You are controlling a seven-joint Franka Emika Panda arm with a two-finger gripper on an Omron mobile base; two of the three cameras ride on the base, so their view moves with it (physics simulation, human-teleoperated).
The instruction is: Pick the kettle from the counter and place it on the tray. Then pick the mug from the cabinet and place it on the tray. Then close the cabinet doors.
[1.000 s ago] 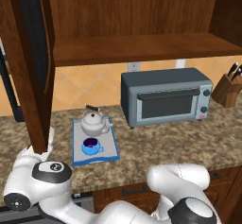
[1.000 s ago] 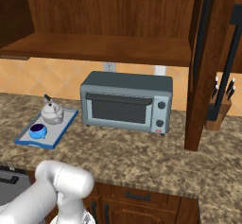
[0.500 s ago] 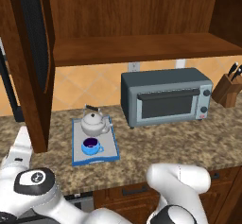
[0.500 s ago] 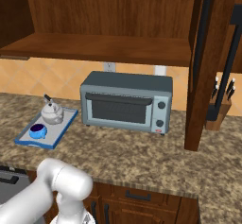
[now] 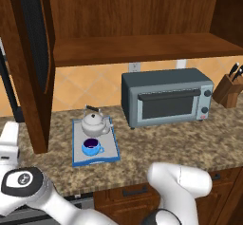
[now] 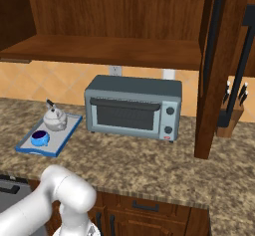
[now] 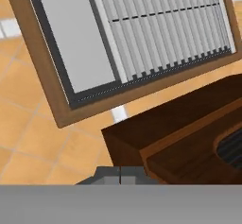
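Granite counter [image 5: 190, 148] unchanged in left base view, kettle [image 5: 94, 123] and mug [image 5: 92, 146] both on tray [image 5: 114, 141], arm has swung further low-left; right base view: cabinet doors [image 6: 219, 70] still open; hand view: gripper [image 7: 121, 175] pressed together, empty, facing left door [image 7: 179, 142], so closing remains.

- Even, flat rendered light; no glare or blur in any view.
- Soft shadow under the cabinet [image 5: 133, 48] shelf darkens its back corners.
- The counter [image 6: 149, 165] is evenly lit and sharp.
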